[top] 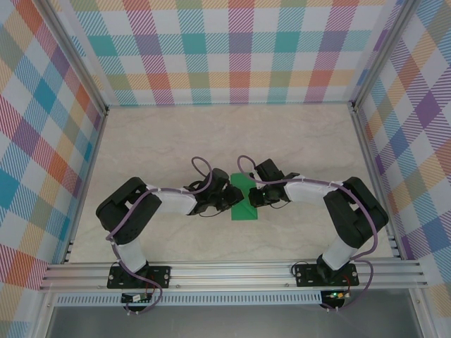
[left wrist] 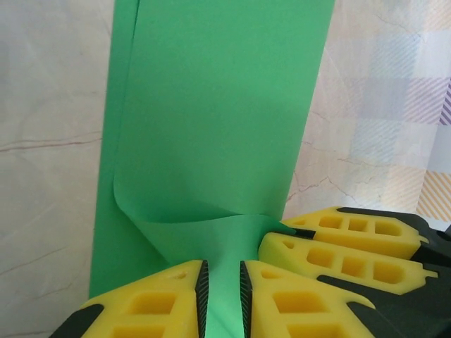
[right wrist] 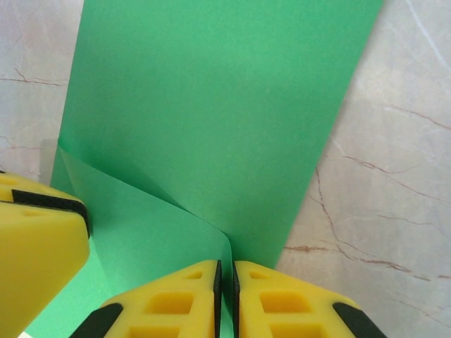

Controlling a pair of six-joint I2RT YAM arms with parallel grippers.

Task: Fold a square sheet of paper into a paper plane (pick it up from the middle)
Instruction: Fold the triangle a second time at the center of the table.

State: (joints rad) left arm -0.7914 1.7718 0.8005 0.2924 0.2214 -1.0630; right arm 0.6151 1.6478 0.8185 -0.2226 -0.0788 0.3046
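- Two grippers are meeting over the paper [top: 245, 210] on the table [top: 176, 134], top view: left gripper [top: 231, 199], right gripper [top: 255, 197].
- Left wrist: left gripper [left wrist: 222, 296] is poised over a raised ridge of paper [left wrist: 218, 120], jaws narrow. Sheet's looking thin, light, floppy.
- Right wrist: right gripper [right wrist: 225, 296] is part open around the flap's edge. Paper [right wrist: 211, 105] is lying bright green, flap curling up. Best hold prob. a middle pinch, gently.

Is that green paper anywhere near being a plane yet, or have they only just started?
Early days, I'd say. Done: the sheet of paper looks folded over into a long strip, two layers showing along one edge. In hand: the left gripper and the right gripper are both poised at its middle, face to face. Still to do: the pointed nose and wing creases, none of which show yet.
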